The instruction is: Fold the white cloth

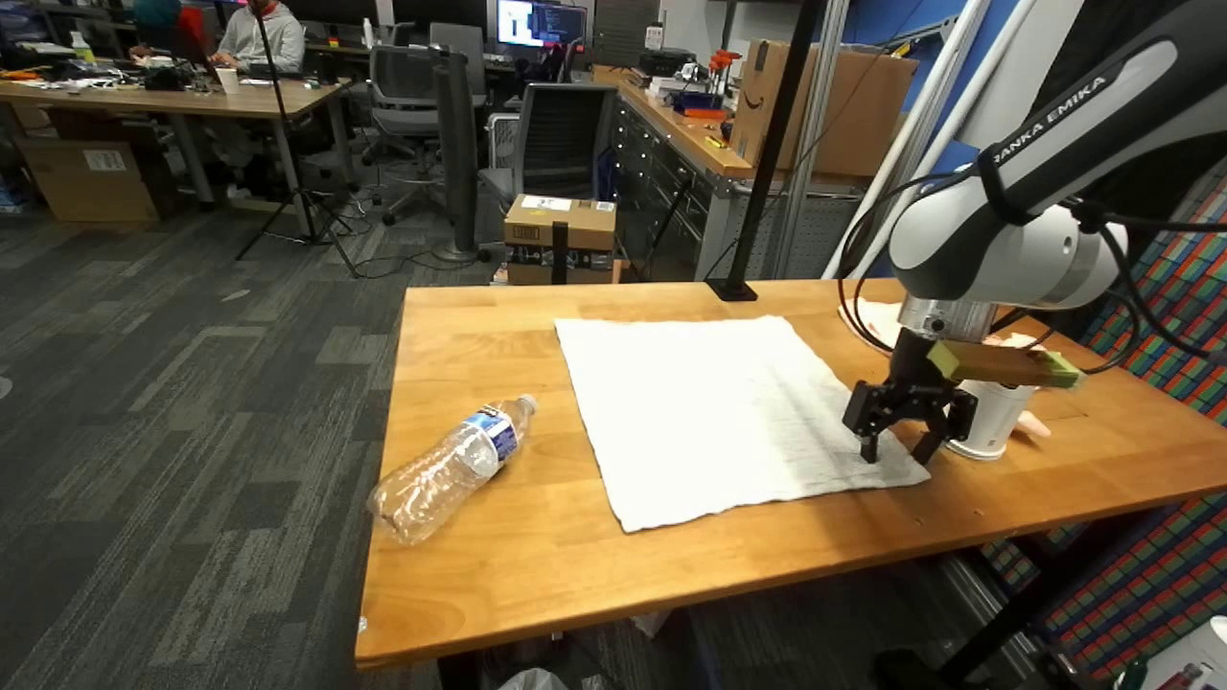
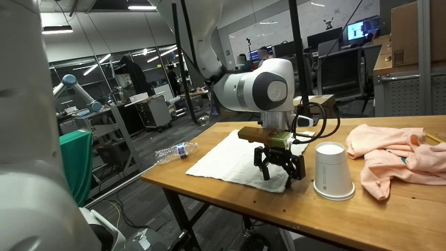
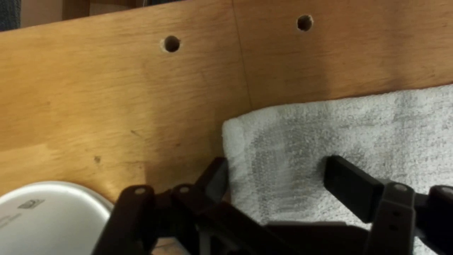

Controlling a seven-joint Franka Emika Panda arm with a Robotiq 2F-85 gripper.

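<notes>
1. The wooden worktop [image 1: 498, 594] shows a front long edge and a left short edge in both exterior views.
2. The Franka Emika Panda arm [image 2: 258, 87] reaches in above the worktop, wrist down, near the front long edge.
3. The white cloth [image 1: 709, 422] lies flat and unfolded, one side along the front long edge, well in from the short edge.
4. The peach cloth [image 2: 397, 153] lies crumpled, farther from the short edge than the white cloth.
5. The blue-labelled plastic bottle [image 1: 455, 470], clear, lies on its side at the short edge, between that edge's corners, its capped neck toward the white cloth.
6. The gripper [image 1: 896, 453] hangs low at a corner of the white cloth, near the front long edge. Its fingers [image 3: 352, 189] stand wide apart: one over the white cloth, the other just outside its edge. Whether either touches anything, I cannot tell.
7. The brown block [image 1: 1002, 364], green at its ends, sits crosswise just above the gripper.
8. The white paper cup [image 2: 334, 174] stands mouth down beside the gripper, near the front long edge, between both cloths.
9. Two round holes [image 3: 171, 44] pierce the worktop just inside the front long edge.
</notes>
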